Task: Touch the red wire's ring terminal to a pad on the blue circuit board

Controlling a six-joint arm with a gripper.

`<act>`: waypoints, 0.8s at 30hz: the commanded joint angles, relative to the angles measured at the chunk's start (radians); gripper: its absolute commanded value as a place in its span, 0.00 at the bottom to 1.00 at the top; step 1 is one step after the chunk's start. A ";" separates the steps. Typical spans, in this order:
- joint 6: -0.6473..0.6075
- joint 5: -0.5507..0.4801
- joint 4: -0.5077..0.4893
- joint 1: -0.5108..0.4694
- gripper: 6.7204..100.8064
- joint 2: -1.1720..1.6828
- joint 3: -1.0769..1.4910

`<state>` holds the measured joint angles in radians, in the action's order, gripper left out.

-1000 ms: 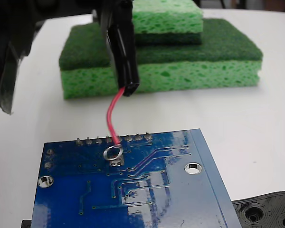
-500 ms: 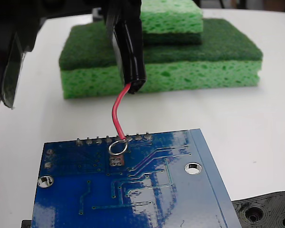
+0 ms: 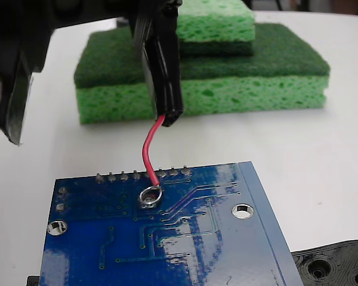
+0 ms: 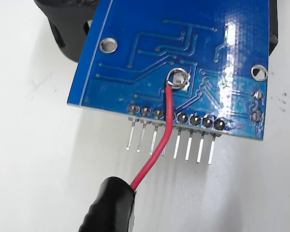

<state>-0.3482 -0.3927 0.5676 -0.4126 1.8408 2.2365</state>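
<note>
The gripper's two black fingers stand wide apart, one in a black sleeve. Out of it curls the red wire (image 3: 149, 149), light and springy, best held by that sleeve. Its ring terminal (image 3: 150, 195) now lies flat on the blue circuit board (image 3: 167, 238), just short of the solder row.
</note>
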 commanded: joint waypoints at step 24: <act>-0.002 0.026 0.066 0.015 0.99 0.055 -0.054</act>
<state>-0.3497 -0.3728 0.6320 -0.3988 1.8837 2.1936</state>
